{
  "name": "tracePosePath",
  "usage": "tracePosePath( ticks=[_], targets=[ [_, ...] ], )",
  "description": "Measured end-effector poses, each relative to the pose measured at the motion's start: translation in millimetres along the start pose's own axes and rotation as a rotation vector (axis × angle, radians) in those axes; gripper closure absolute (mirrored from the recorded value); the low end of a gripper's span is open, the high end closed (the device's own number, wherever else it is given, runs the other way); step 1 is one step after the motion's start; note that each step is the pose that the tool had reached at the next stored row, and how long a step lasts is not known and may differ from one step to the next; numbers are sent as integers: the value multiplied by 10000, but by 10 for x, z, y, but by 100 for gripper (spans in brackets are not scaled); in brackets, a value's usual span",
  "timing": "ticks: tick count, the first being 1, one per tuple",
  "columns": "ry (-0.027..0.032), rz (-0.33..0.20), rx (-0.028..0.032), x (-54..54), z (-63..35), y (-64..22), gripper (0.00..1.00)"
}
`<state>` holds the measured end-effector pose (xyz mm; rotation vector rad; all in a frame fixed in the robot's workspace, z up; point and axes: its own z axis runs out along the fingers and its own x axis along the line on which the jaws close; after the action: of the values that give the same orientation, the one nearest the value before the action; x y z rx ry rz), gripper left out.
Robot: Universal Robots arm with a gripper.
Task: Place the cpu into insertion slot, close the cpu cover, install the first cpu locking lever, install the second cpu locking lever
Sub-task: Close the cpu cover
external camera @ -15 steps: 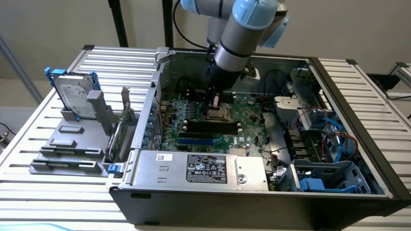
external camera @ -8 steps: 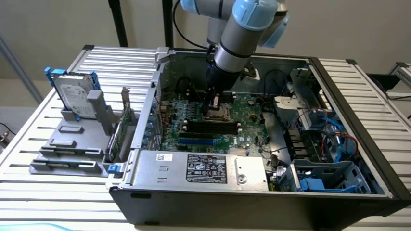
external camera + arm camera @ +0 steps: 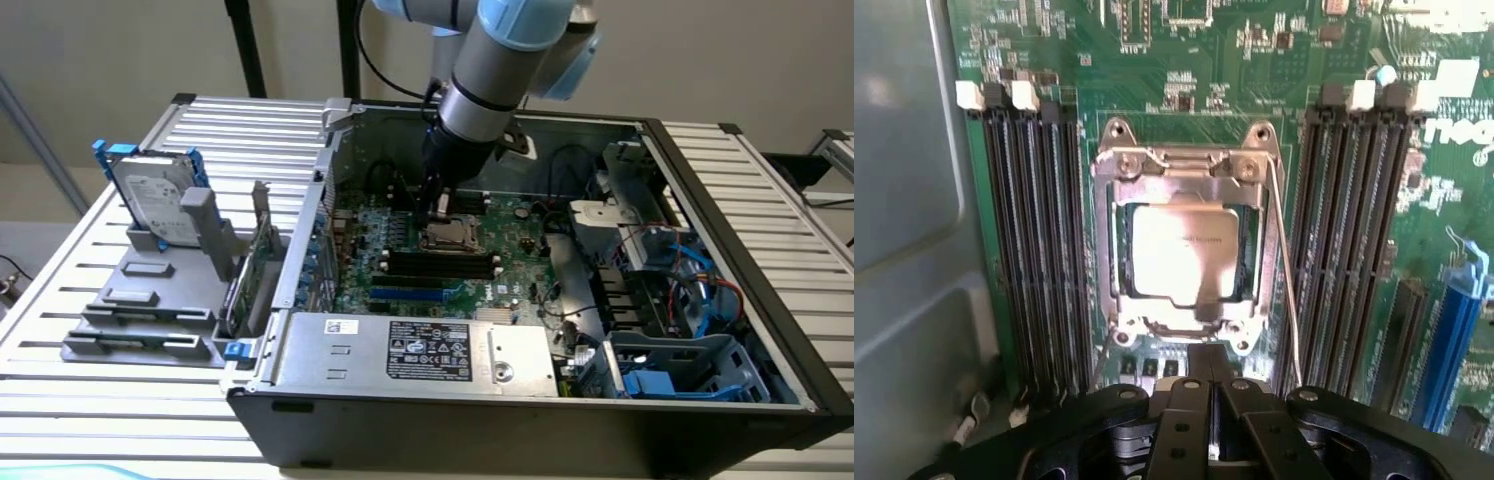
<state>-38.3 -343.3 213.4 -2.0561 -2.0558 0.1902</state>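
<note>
The cpu point(image 3: 1184, 250) lies flat in the insertion slot point(image 3: 1116, 330) on the green motherboard. The silvery cpu cover point(image 3: 1179, 170) is folded down over it, framing the chip. A thin wire locking lever point(image 3: 1284, 280) runs along one side of the socket, standing slightly off it. A second lever end point(image 3: 1099, 368) pokes out at the opposite corner. My gripper point(image 3: 1211, 368) is shut with nothing between its fingers, its tips at the socket's edge by the cover's tab. In the exterior view the gripper point(image 3: 438, 210) points down just above the socket point(image 3: 449, 236) inside the computer case.
Black memory slots point(image 3: 1039, 250) point(image 3: 1354, 250) flank the socket on both sides. A blue connector point(image 3: 1454, 330) stands beyond one bank. The case walls point(image 3: 694, 200), power supply point(image 3: 427, 350) and blue drive cage point(image 3: 681, 370) surround the board. A hard drive point(image 3: 154, 195) stands outside on the exterior view's left.
</note>
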Motion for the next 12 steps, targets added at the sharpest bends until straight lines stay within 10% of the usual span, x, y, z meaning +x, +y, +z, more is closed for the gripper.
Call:
tracePosePath(
  ticks=[6, 12],
  targets=[
    [-1, 0, 0, -56, 15, -202, 89],
    [-1, 0, 0, -57, 15, -220, 89]
  ],
)
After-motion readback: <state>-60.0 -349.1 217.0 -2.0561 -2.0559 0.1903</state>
